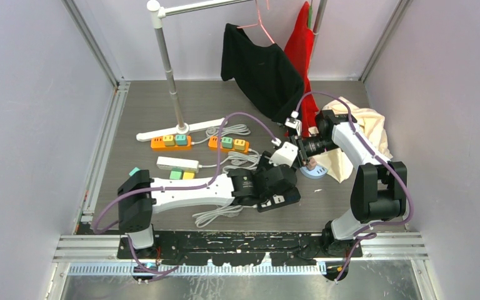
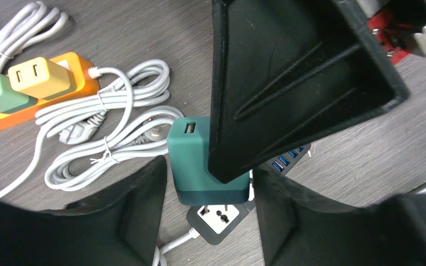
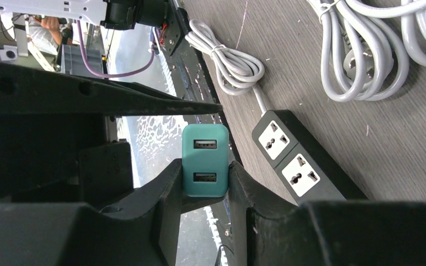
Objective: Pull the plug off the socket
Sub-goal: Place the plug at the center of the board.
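The plug [image 2: 191, 160] is a teal two-port USB charger block. My right gripper [image 3: 205, 178] is shut on the plug [image 3: 205, 160], one finger on each side. The plug is well above the white socket [image 2: 220, 219] of the black power strip [image 3: 297, 166]. My left gripper [image 2: 208, 183] is high over the same strip [image 1: 281, 201], with one jaw on each side of the plug and narrow gaps to it. A finger of the right gripper [image 2: 288, 83] crosses over the plug from above. In the top view the plug is hidden under the two grippers.
Two orange power strips [image 1: 170, 142] [image 1: 228, 144] with coloured plugs and a white strip [image 1: 178, 164] lie to the left. Coiled white cables [image 2: 105, 127] lie close by. A clothes rack pole [image 1: 169, 69], black garment [image 1: 259, 69] and cream cloth [image 1: 362, 125] stand behind.
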`<state>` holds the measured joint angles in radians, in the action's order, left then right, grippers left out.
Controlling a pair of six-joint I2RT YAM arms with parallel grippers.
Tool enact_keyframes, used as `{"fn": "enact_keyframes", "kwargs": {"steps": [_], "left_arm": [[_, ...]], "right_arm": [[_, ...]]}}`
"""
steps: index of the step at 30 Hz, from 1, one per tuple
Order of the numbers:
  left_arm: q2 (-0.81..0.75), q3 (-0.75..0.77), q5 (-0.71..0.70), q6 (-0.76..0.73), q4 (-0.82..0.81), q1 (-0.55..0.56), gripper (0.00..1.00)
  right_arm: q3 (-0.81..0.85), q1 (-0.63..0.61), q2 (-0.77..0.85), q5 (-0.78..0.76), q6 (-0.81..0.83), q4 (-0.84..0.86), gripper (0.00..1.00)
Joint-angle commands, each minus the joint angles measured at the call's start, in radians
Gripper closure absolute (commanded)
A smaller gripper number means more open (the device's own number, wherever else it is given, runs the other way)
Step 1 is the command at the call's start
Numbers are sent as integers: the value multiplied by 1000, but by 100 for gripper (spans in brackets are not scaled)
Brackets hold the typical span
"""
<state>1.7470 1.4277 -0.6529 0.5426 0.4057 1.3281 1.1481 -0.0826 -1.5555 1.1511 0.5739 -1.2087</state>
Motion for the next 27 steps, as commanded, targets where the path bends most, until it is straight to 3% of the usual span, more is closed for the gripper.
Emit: {"fn": "enact_keyframes", "kwargs": {"steps": [1, 5, 9, 13, 17, 22, 27], "left_arm": [[31, 67, -66, 5, 44, -8, 47], [35, 73, -40, 6, 48, -20, 76], [11, 43, -23, 4, 39, -28, 98], [-43, -36, -34, 3, -6, -29, 100], [-108, -140, -44, 2, -56, -29, 100], [-173, -245, -84, 18, -62, -29, 100], [-223, -336, -278, 94, 14, -32, 100]], "right_arm": [[5, 3, 20, 41, 9, -15, 93], [7, 3, 21, 40, 17, -20, 91], [7, 3, 27, 44, 49, -40, 73], [9, 3, 40, 48, 132, -80, 45], [13, 3, 49, 51, 217, -122, 30], [16, 3, 46, 48, 261, -142, 25], [14, 3, 46, 48, 280, -149, 25]]}}
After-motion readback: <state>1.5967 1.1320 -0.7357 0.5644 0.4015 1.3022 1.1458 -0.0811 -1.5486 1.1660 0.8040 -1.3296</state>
